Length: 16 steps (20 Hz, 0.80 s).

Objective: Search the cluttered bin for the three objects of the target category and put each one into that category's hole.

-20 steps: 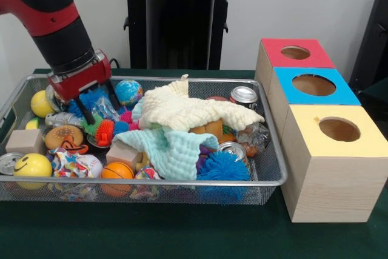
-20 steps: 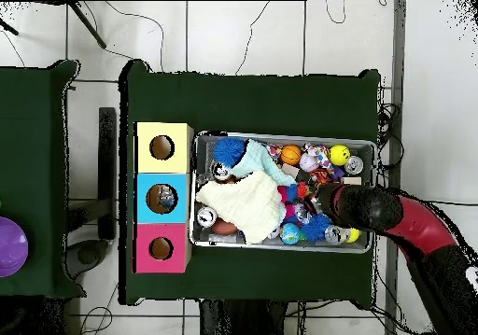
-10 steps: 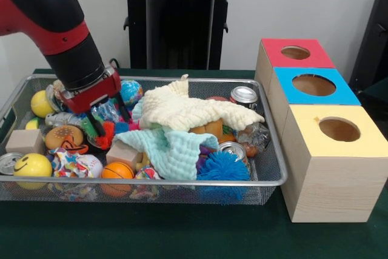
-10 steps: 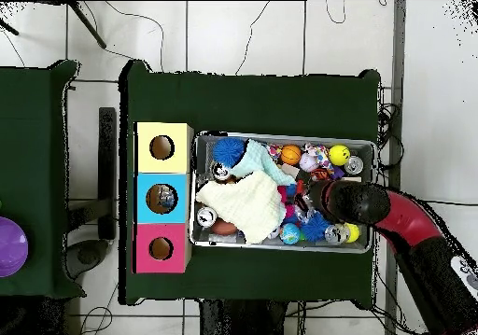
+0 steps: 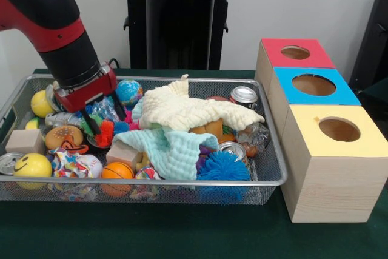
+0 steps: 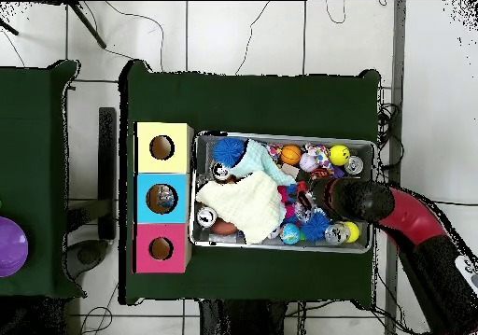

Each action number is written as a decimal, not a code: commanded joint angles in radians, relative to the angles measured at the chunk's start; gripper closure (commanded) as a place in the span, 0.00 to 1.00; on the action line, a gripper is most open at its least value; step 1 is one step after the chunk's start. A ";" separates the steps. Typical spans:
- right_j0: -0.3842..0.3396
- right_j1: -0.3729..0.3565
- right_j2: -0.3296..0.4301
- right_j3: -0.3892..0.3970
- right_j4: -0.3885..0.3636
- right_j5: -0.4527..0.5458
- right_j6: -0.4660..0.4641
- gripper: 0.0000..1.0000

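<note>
Red-and-black arm slants down into silver wire-mesh bin | hand spread wide over spiky toys | bin's left end, front view.

Arm: red and black, entering from the upper left in the front view, wrist angled downward. Gripper: red block at the wrist end, two thin black fingers spread apart, tips pointing down, nothing visibly clamped between them.
</note>
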 commanded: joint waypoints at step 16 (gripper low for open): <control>0.053 -0.070 -0.022 -0.031 0.061 0.209 0.050 0.00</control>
